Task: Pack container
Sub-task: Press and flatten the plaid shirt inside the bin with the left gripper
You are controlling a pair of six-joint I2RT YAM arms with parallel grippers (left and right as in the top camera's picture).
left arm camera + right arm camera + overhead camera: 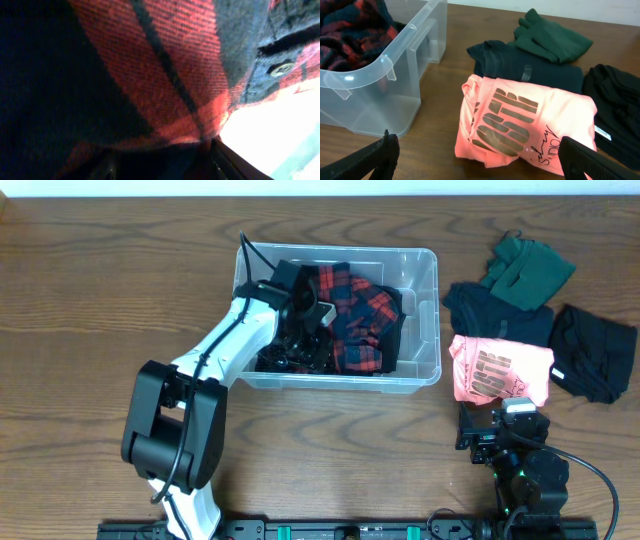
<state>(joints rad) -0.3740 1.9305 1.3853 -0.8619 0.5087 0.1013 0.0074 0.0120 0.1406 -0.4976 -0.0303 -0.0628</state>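
Centre of the wooden surface (100, 300), clear container (420, 265) with left claw (312, 312) buried in its red plaid flannel shirt (362, 305), seemingly tucking it down, part open; beside it, right claw (479, 150) spread wide, empty, facing pink T-shirt (520, 120), likely next.

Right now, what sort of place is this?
Probably a robot test bench, not a home: wooden table, left arm and right arm mounted at its edge, clear container holding clothes, pink shirt and other folded garments laid out beside it.
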